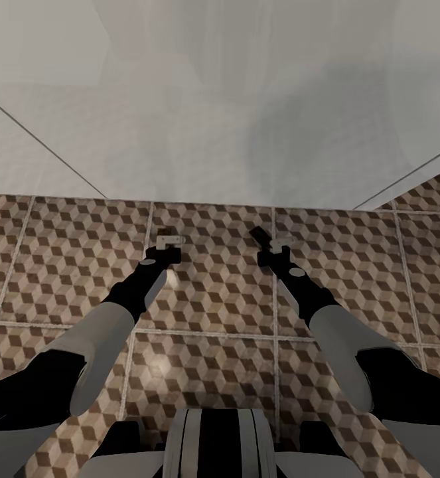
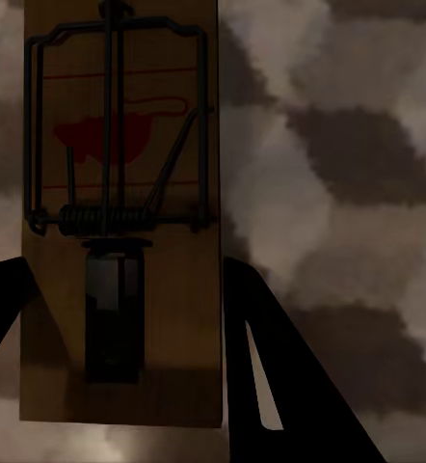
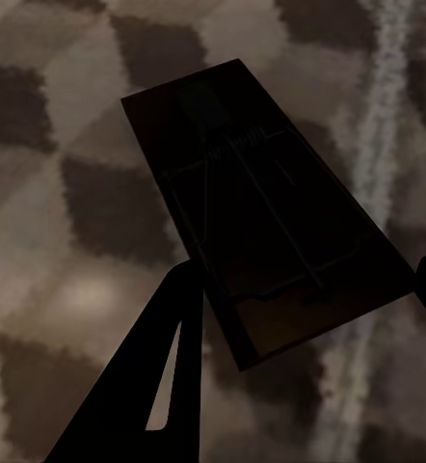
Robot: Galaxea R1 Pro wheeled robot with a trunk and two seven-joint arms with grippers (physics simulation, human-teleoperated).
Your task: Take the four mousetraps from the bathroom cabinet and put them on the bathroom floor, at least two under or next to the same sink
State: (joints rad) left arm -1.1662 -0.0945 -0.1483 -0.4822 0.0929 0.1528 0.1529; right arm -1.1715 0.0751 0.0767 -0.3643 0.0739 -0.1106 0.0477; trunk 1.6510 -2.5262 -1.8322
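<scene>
Above bathroom floor (image 1: pixel 213 299), at twelve o'clock: left pincer (image 1: pixel 168 244) grasping mousetrap (image 2: pixel 121 212), right pincer (image 1: pixel 271 247) grasping second mousetrap (image 3: pixel 261 241); neither placed yet.

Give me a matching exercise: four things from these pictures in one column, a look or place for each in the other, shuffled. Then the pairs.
Things:
1. mousetrap in the left gripper
2. mousetrap in the right gripper
3. floor
4. wall

Descriptions:
A. plain pale grey, beyond the tiles
B. lit wooden board with a red mark under the wire
C. brown and beige cube-pattern tiles
D. board in deep shadow, lying slantwise between the fingers

Pairs: 1-B, 2-D, 3-C, 4-A
</scene>
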